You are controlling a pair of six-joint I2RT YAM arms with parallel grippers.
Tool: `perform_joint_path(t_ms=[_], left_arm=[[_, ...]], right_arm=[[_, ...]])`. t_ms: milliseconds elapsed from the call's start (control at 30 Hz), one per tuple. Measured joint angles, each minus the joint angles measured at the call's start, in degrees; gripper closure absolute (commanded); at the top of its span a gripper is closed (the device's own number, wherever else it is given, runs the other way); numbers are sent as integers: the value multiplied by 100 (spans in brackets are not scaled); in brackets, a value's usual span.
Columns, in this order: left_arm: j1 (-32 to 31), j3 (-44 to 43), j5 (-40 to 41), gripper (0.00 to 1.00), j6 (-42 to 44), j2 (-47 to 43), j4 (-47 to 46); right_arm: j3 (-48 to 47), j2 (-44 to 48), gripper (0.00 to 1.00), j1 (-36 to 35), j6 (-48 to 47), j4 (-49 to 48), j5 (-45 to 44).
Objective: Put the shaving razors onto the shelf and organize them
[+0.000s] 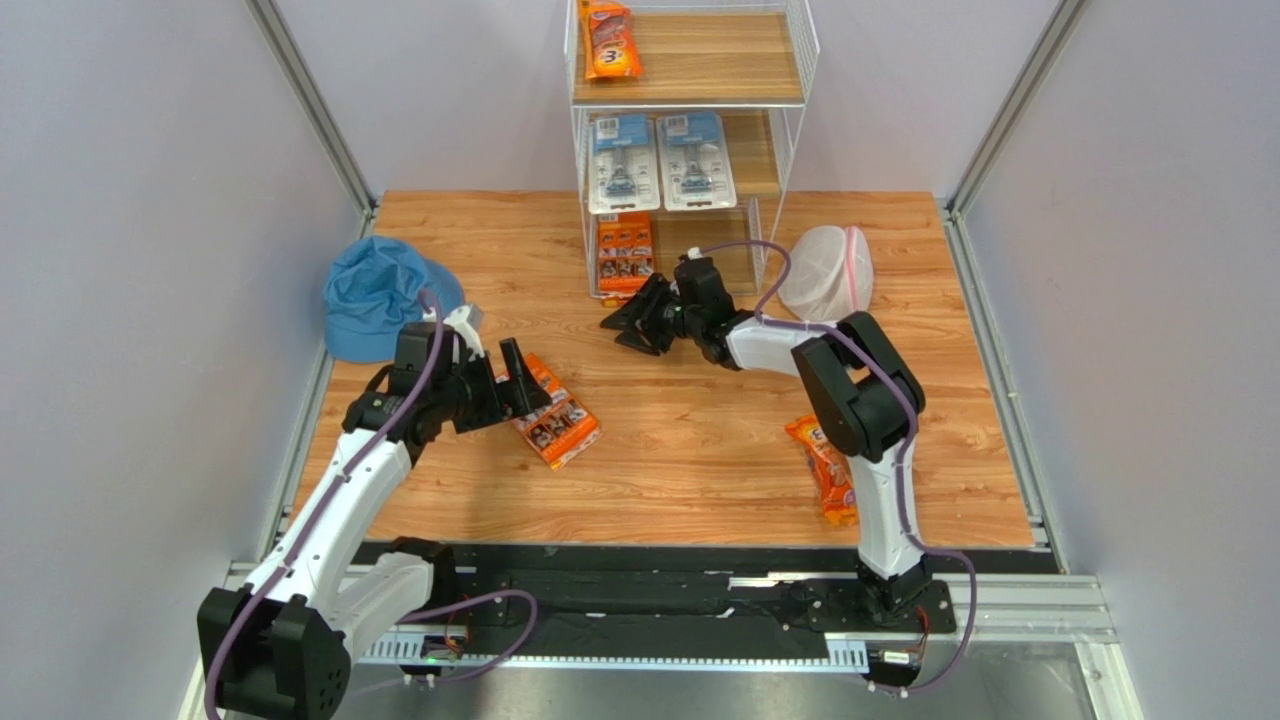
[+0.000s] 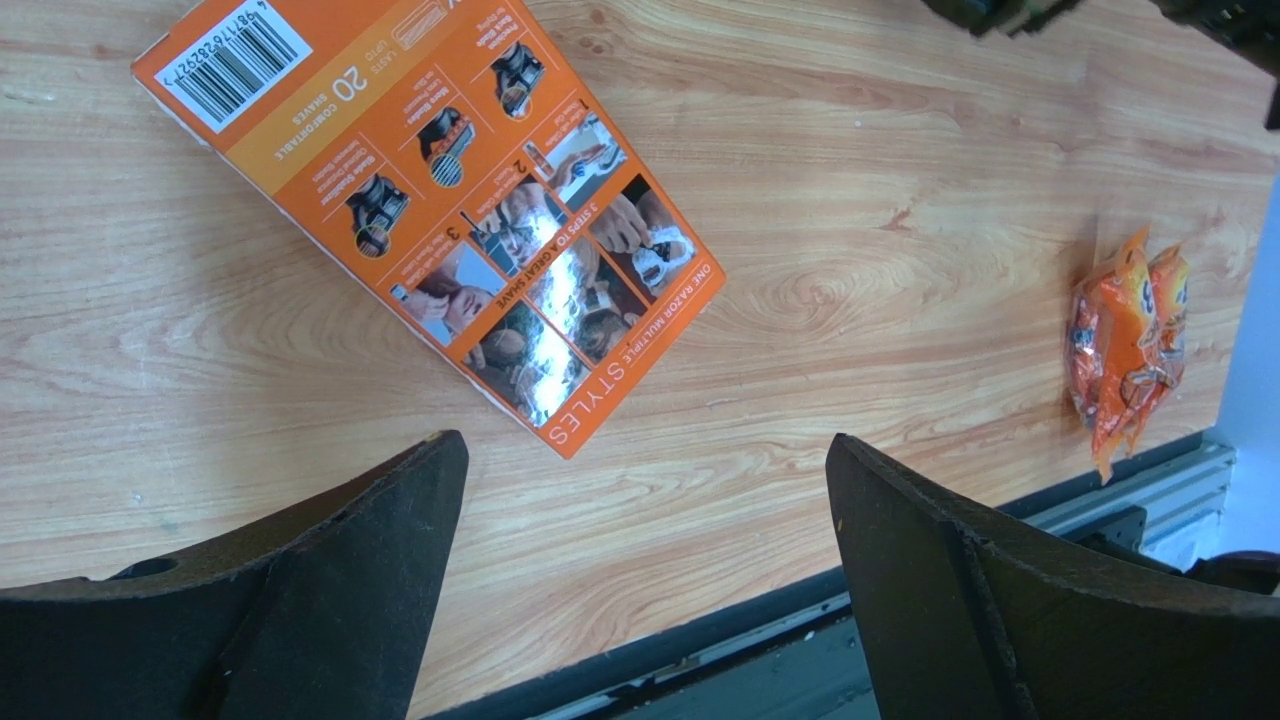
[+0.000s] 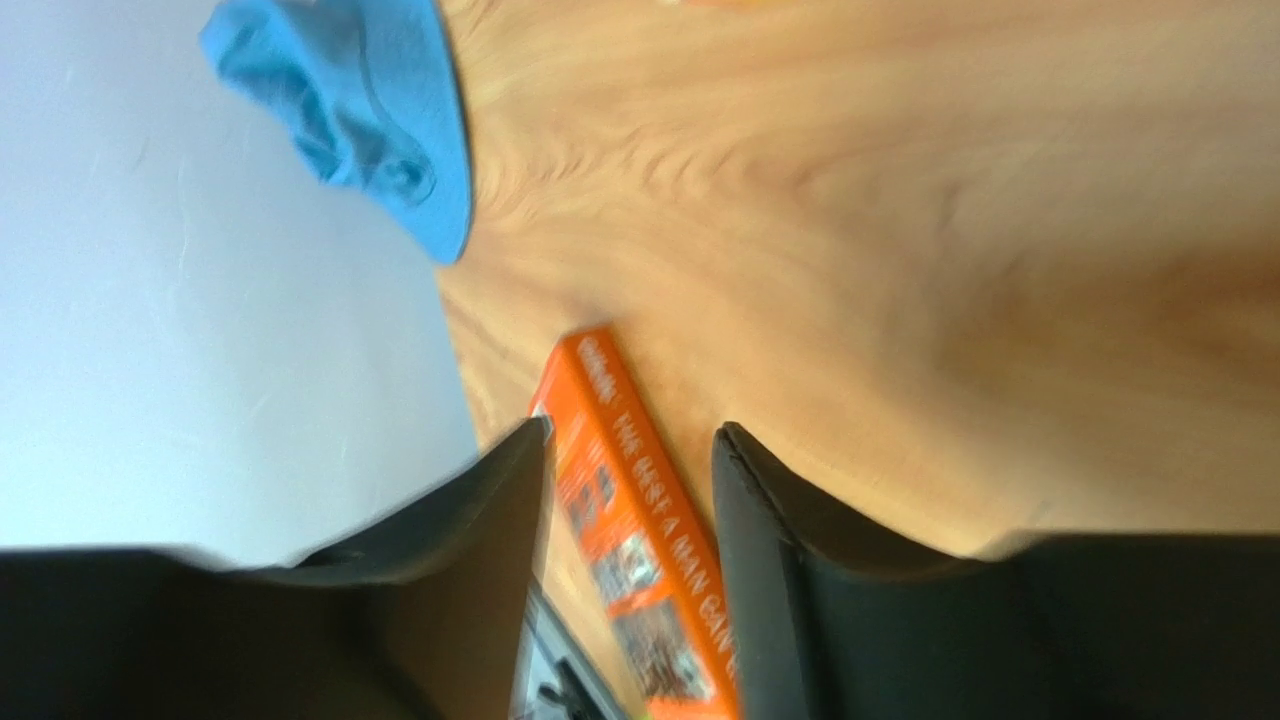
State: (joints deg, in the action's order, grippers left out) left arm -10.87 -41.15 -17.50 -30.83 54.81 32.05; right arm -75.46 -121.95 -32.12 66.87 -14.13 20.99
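The shelf (image 1: 801, 68) stands at the table's far edge. A long orange bag (image 1: 609, 41) lies on its top board, two blister cards (image 1: 661, 161) on the middle one, and a flat orange multi-pack (image 1: 624, 255) (image 3: 639, 525) on the bottom one. My right gripper (image 1: 633, 324) (image 3: 631, 432) sits just in front of that lowest pack, jaws apart, with another orange multi-pack, lying flat on the table, showing in the gap between them. My left gripper (image 1: 520, 383) (image 2: 643, 450) is wide open and empty, right beside that same multi-pack (image 1: 558, 428) (image 2: 436, 195) on the table. An orange bag (image 1: 827, 470) (image 2: 1127, 353) lies near the right arm's base.
A blue bucket hat (image 1: 380, 296) (image 3: 361, 105) rests at the table's left edge. A white mesh bag with pink trim (image 1: 828, 273) sits right of the shelf's foot, close behind the right arm. A metal rail (image 1: 676, 600) runs along the near edge.
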Motion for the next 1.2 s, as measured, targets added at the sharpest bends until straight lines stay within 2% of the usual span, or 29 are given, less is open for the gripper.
perform_joint_path(t_ms=[67, 167, 333, 467, 600, 767, 1033, 1200], left_arm=[[0, 0, 7, 1, -33, 0, 15], [0, 0, 59, 1, -83, -4, 37], [0, 0, 299, 1, -210, -4, 129], [17, 28, 457, 1, -461, 107, 184], [175, 317, 407, 1, -780, 424, 35], [313, 671, 407, 1, -1025, 870, -24], [544, 870, 254, 1, -1235, 1333, -470], [699, 1008, 155, 2, -1414, 1423, -789]], right_arm=[[227, 308, 31, -105, -153, 15, -4], [503, 643, 24, -256, -420, 31, -11], [584, 750, 20, -479, -796, 166, 0], [278, 632, 0, -682, -1152, 566, 2], [-177, 280, 0, -896, -1419, 706, 13], [-229, -68, 2, -1005, -1493, 739, 98], [-284, -131, 5, -979, -1486, 662, 251], [-267, -146, 11, -986, -1475, 643, 315]])
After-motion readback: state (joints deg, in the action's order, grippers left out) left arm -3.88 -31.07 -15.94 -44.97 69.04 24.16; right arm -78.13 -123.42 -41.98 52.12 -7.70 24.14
